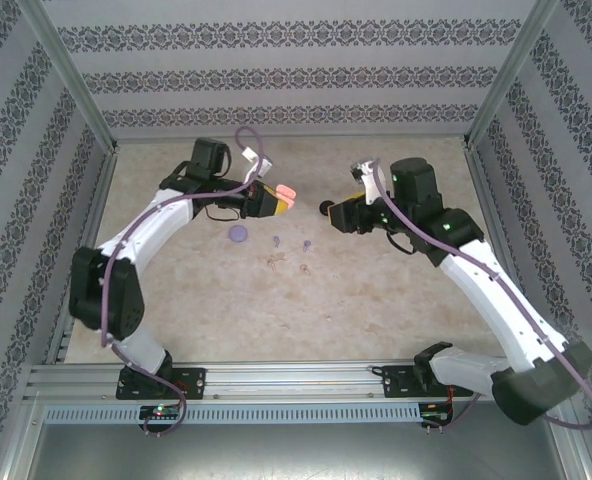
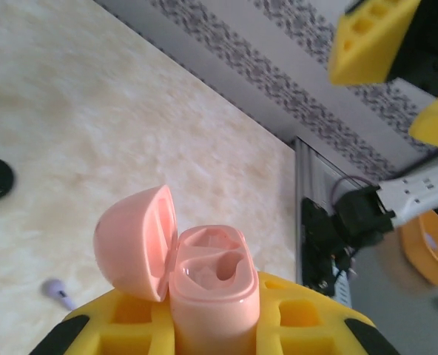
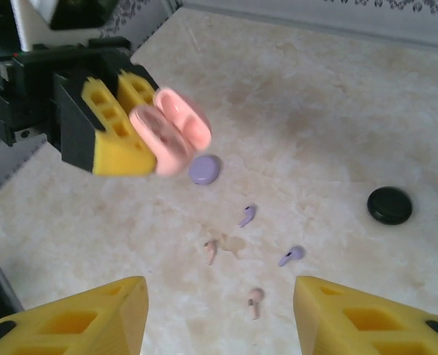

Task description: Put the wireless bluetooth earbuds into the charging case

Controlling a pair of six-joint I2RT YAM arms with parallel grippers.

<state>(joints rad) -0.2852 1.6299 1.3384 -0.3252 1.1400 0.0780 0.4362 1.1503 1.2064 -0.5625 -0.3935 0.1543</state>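
we hold pink charging case (image 2: 213, 290) clamped in left gripper (image 3: 149, 122), lid open, sockets exposed for loading; right gripper (image 3: 219, 314) fingers apart, empty, high above the table.

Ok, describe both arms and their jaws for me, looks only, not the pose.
The left arm and right arm share a build: white tubular links between bulky black joint housings, on black bases. A lilac cable loops along each. The jaws are blocky yellow wedges with rectangular pockets, mounted on black carriers.
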